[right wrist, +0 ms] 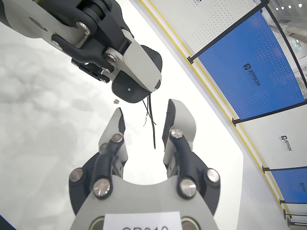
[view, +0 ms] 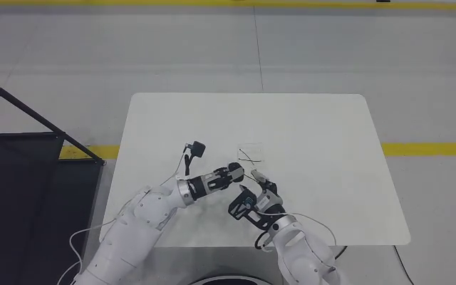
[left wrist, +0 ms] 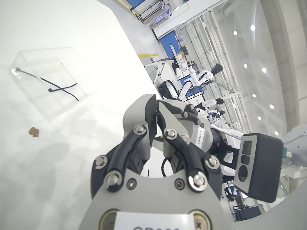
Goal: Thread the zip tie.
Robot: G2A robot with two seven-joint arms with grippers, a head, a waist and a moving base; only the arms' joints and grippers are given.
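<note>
- Clamping left gripper [right wrist: 147,91] fingers [right wrist: 141,70] fully together on a black zip tie [right wrist: 152,132], no gap showing between the pads.
- Holding right gripper [right wrist: 145,107] fingers [right wrist: 178,118] spread wide, gripping nothing.
- Dangling the tie's free length from the left pinch down into the space between the right fingers; running close to one pad, contact not discernible.
- Parking both grippers nearly tip to tip just below centre of the top view over the white table [view: 320,142], left one on the frame's left, right one on its right.
- Seeing a clear tray [view: 257,149] flat on the table just above the grippers in the top view, near frame centre.
- Seeing two more black ties [left wrist: 60,88] lying crossed inside that tray, one with its head end near a tray corner.
- Spotting a small brown speck [left wrist: 34,132] on the table near the tray, apart from it.
</note>
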